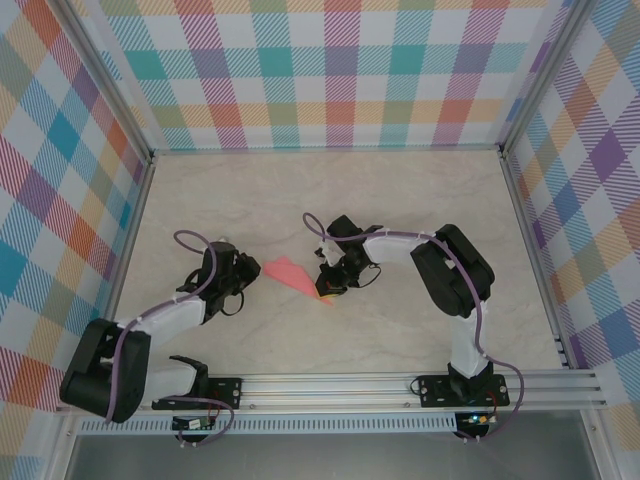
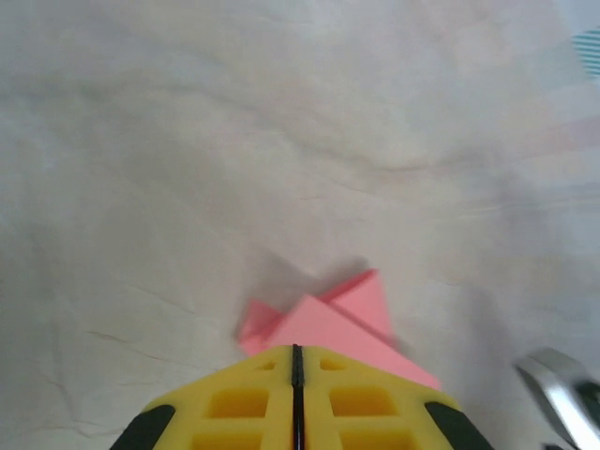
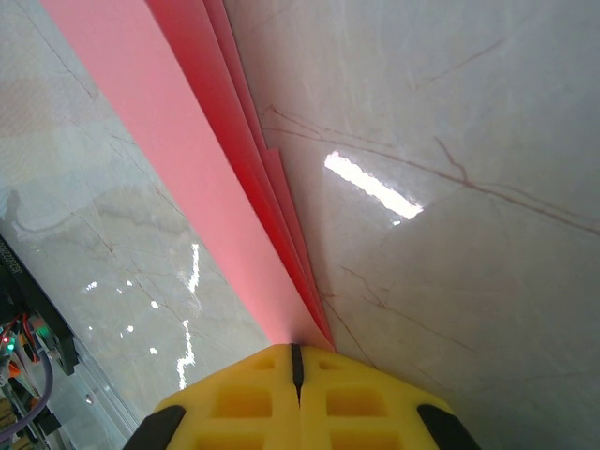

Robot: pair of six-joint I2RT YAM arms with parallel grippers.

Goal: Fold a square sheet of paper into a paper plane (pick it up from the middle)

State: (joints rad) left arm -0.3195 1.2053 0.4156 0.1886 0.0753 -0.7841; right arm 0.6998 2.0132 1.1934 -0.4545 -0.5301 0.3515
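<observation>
Paper plane point(image 1: 292, 273) sat on the worktop point(image 1: 400, 190) between both arms. Right jaws were clamped on its right end, left jaws closed at its left tip, couldn't tell if they actually pinched it.

The tabletop point(image 1: 400, 200) is pale cream, marble-look w/ faint brown veins — glossy enough to throw back bright streaks of light point(image 3: 373, 186). 3 walls point(image 1: 340, 70) — left, back, right — carry a pastel plaid print in teal, orange, purple. Silver aluminium posts point(image 1: 105, 75) stand at the 2 back corners, and a slotted alu. rail point(image 1: 340, 385) runs along the near edge.
</observation>
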